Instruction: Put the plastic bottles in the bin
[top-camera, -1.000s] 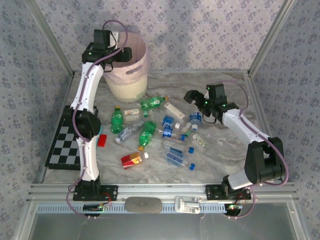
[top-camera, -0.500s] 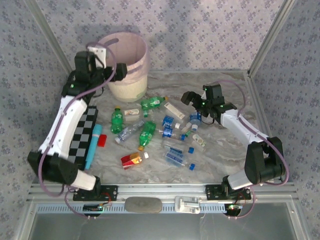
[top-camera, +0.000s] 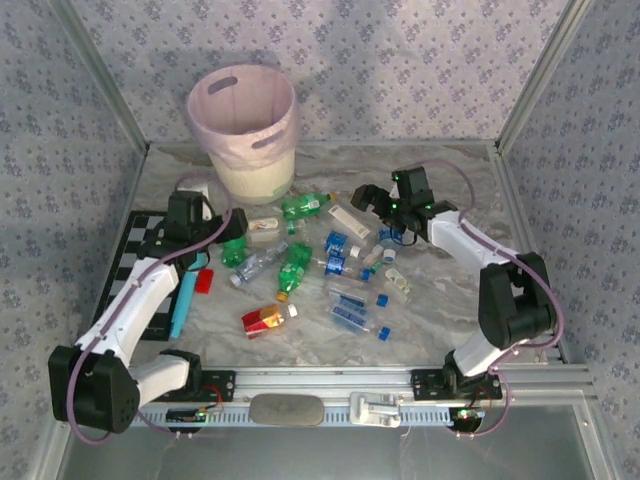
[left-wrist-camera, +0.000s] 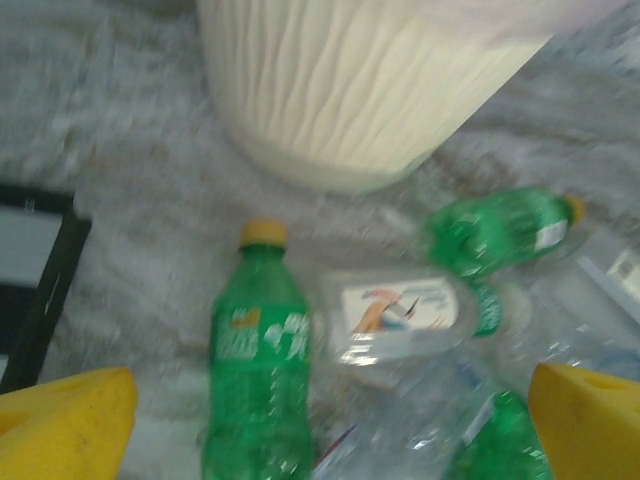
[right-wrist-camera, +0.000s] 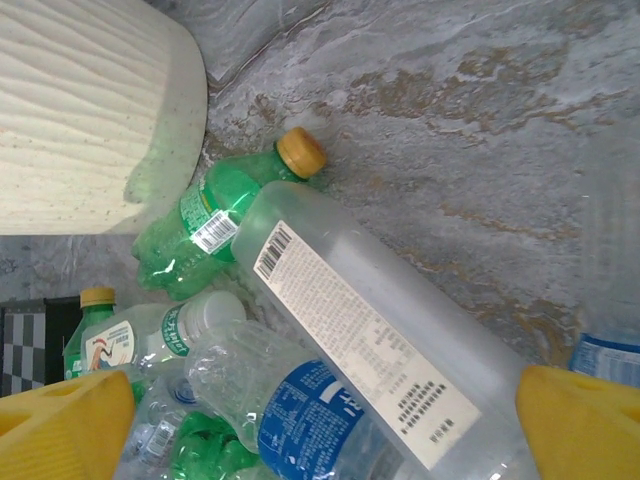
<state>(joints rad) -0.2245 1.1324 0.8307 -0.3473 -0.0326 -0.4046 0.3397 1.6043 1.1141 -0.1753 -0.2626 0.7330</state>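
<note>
Left claw (top-camera: 212, 225) hangs low over the tabletop (top-camera: 440, 300), fingers spread wide, gripping nothing, a green bottle (left-wrist-camera: 258, 360) lying just ahead. At its 1 o'clock stands the bin (top-camera: 255, 172). Centre tabletop, the plastic bottles (top-camera: 293, 265) lie scattered: three green, one red-and-yellow bottle (top-camera: 265, 318), the clear ones too jumbled to count. Right claw (top-camera: 362, 198) gapes wide too, empty, above a clear bottle (right-wrist-camera: 350, 320).
</note>
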